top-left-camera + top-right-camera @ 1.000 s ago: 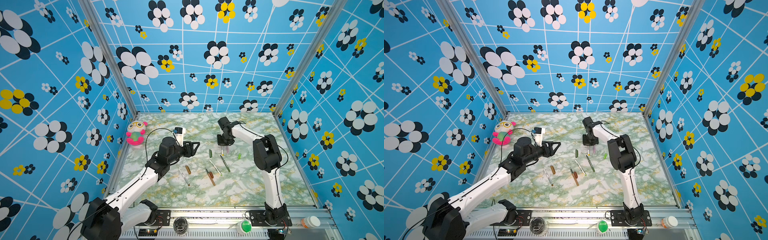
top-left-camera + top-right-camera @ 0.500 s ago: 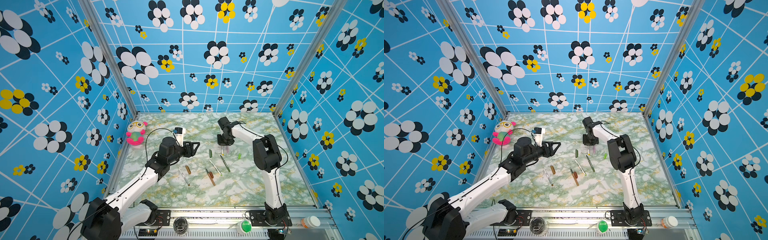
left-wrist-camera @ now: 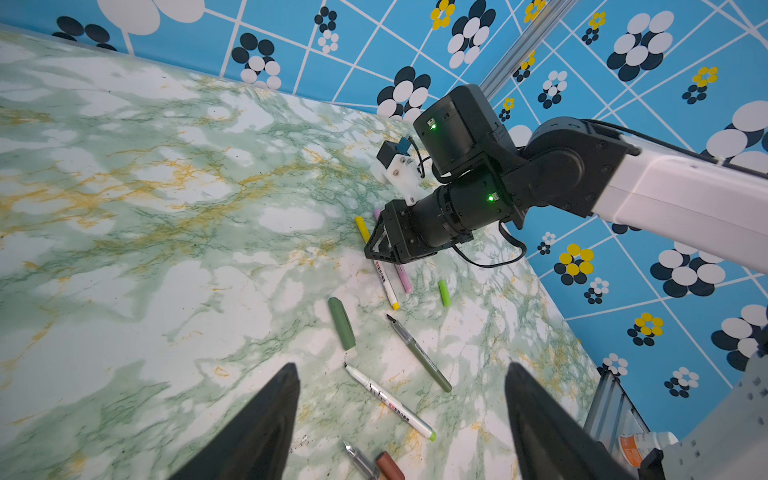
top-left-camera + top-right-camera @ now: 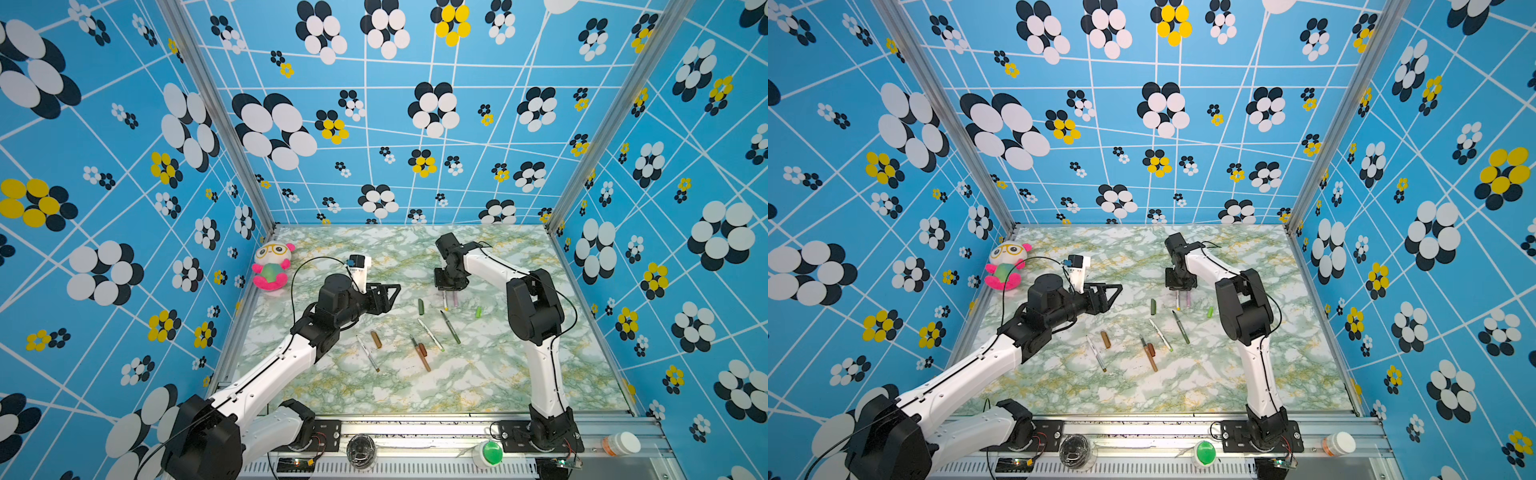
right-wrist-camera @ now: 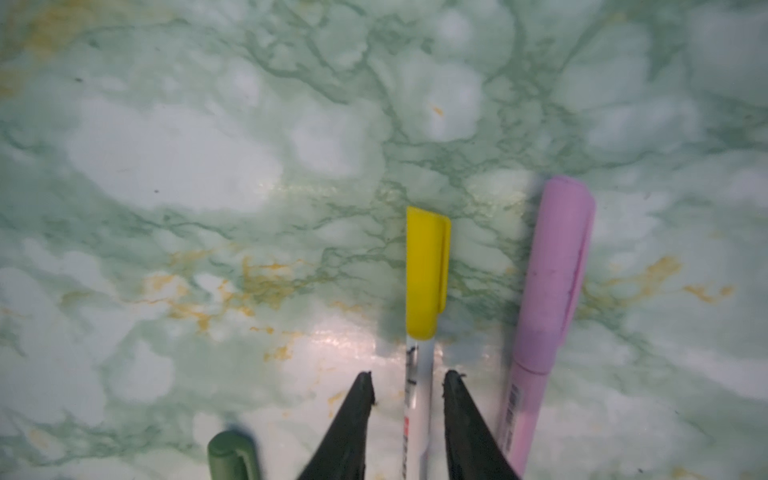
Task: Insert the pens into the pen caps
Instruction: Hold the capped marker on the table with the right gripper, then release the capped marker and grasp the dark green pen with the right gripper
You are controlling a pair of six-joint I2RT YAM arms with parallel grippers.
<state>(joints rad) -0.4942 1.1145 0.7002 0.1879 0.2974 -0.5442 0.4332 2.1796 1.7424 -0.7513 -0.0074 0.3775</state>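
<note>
Neither arm has visibly shifted in both top views since a second ago. The right gripper hangs low over the table, where four bare pens and loose caps lie mid-surface.

Left wrist view: the left gripper gapes wide, empty.

Right wrist view: the right jaws stand slightly apart astride the white pen, gripping nothing; its yellow cap is on. A crooked lift-off could roll it or knock the pink pen just beside. Barrel print and a barcode are unreadable.

White pen in yellow cap lies just beside capped pink pen.
</note>
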